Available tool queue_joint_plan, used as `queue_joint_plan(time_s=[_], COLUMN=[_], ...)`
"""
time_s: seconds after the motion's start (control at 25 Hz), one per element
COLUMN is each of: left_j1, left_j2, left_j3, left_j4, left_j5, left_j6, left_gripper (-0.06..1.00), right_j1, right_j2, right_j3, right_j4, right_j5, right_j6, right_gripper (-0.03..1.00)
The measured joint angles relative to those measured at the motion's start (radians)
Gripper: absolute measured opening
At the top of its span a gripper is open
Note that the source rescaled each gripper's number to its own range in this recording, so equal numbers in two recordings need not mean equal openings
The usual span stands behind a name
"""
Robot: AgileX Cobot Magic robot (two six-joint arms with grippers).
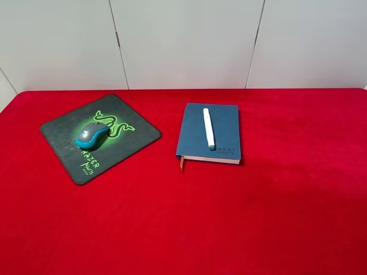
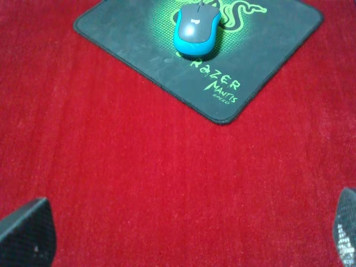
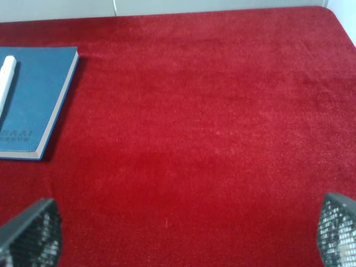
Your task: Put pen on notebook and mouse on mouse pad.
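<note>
Nearest the cameras, the left gripper (image 2: 181, 233) and the right gripper (image 3: 183, 233) are seen only as dark mesh-faced fingertips at the edges of the wrist views; both are spread wide apart and nothing is held between them, with only the red felt table cover (image 1: 275, 200) beneath. Neither arm is shown in the high view. Farther out from the left gripper, straight ahead, the dark grey square mouse pad (image 2: 261, 50) with its green snake logo is set cornerwise, and the small teal-blue mouse with the grey top (image 2: 196, 30) is already resting on it, over the logo. Ahead of the right gripper and off towards the table's middle, the rectangular blue hardcover notebook (image 3: 41, 94) is laid flat, and the slim white stick-shaped pen (image 3: 5, 80) is lying on its cover. In the high view the pen's long axis is seen to run along the notebook's length, grey tip towards the lettered near edge. Both placements are judged done; the 2 grippers are well clear, so no further reach seems called for.
</note>
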Motion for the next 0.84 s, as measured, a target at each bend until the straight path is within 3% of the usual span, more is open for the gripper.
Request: queue_joint_plan(time_s=[0.84], left_j1=[0.0], left_j2=[0.0], left_j3=[0.0], left_j4=[0.0], left_j5=[0.0], left_j6=[0.0], left_gripper=[1.0], right_j1=[0.0], right_j2=[0.0], right_j3=[0.0], right_j4=[0.0], right_j5=[0.0], right_j6=[0.0], right_gripper=[1.0])
